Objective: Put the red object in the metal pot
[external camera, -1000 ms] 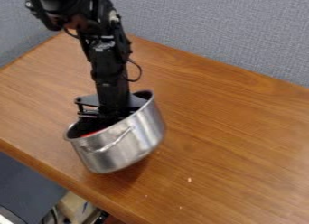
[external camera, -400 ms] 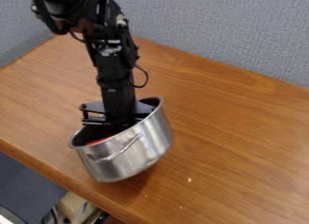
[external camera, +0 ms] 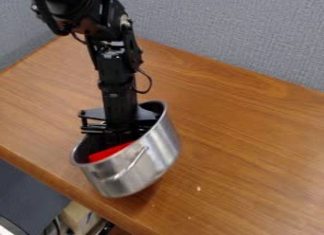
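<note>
On the wooden table, near its front edge, stands the metal pot, leaning toward the camera so that its far rim rides higher than its near one. At the far left, the table's corner runs out of view, with a grey wall behind it. Left of centre, the black arm comes down from the upper left and reaches steeply, almost straight down, into the pot's mouth. The gripper sits inside the pot, just below the back rim; its fingers stand drawn together, though the rim and the arm's own bulk hide the tips, so I cannot tell whether they pinch anything. Just under the gripper, the red object lies inside the pot, showing as a red strip along the left and front of the interior, against the inner wall. On the pot's near outer wall a thin wire handle hangs flat against the steel. To the right, the table is bare wood, save one small pale speck close to the front edge.
</note>
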